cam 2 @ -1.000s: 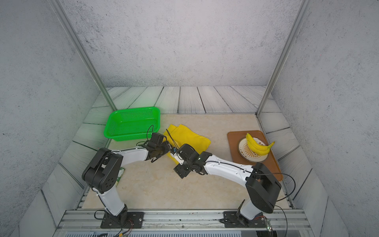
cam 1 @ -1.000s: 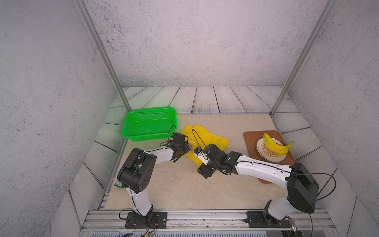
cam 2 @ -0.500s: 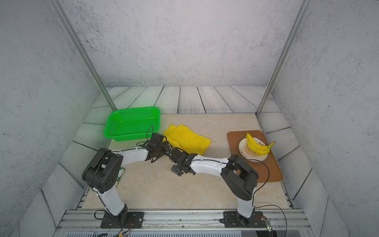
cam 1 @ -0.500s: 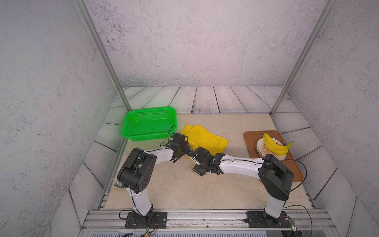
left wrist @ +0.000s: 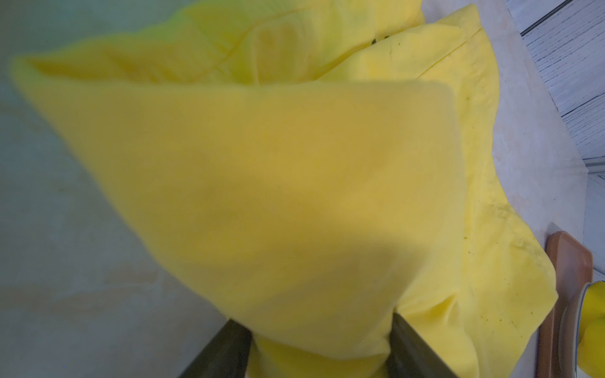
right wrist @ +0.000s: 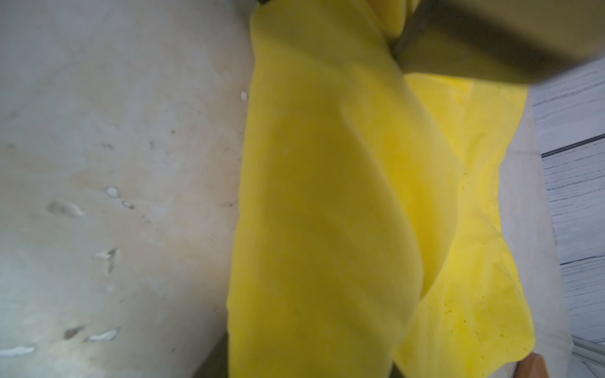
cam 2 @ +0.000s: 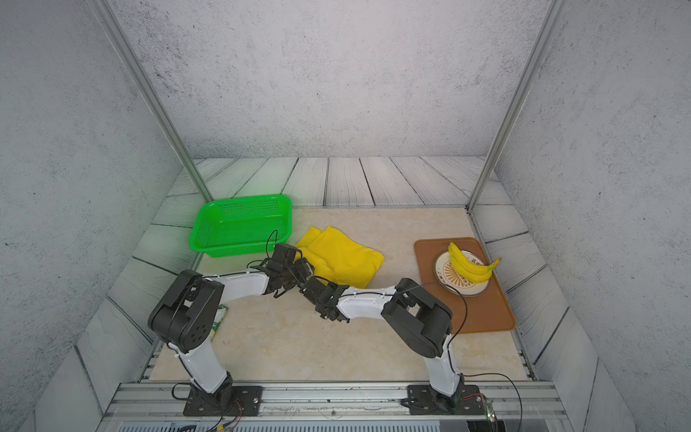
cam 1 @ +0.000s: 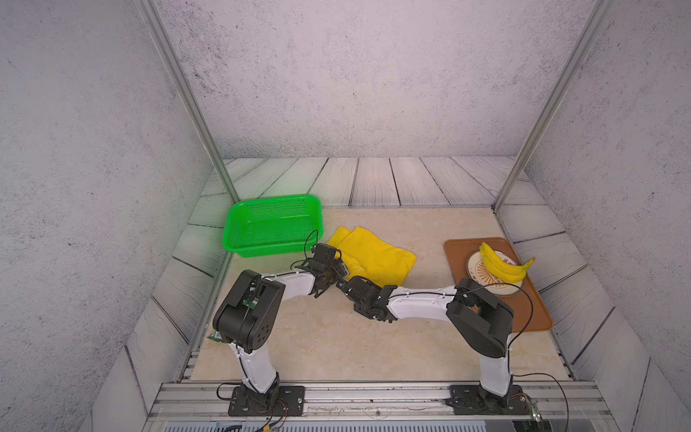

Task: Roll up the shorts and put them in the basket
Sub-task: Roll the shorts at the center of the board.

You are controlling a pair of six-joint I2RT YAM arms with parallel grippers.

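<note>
The yellow shorts (cam 1: 375, 256) (cam 2: 346, 262) lie folded on the beige table, right of the green basket. My left gripper (cam 1: 334, 270) (left wrist: 320, 327) is at their near left edge, shut on a thick raised fold that fills the gap between its fingers (left wrist: 226, 350). My right gripper (cam 1: 346, 286) (right wrist: 311, 360) sits just in front of it, nearly touching it. In the right wrist view a strip of the shorts (right wrist: 320, 212) runs from the left gripper (right wrist: 491, 39) down between the right jaws, which close on it.
A green basket (cam 1: 275, 200) (cam 2: 243, 204) stands at the back left. On the right, a brown tray (cam 1: 531, 314) (cam 2: 486, 318) holds a plate (cam 1: 472, 263) with bananas (cam 1: 503, 262). Metal posts and grey walls enclose the table.
My right gripper has slid left until it is next to the left gripper, and its jaws are closing on the shorts' edge. Its elbow has folded back. The left arm has stayed put.
</note>
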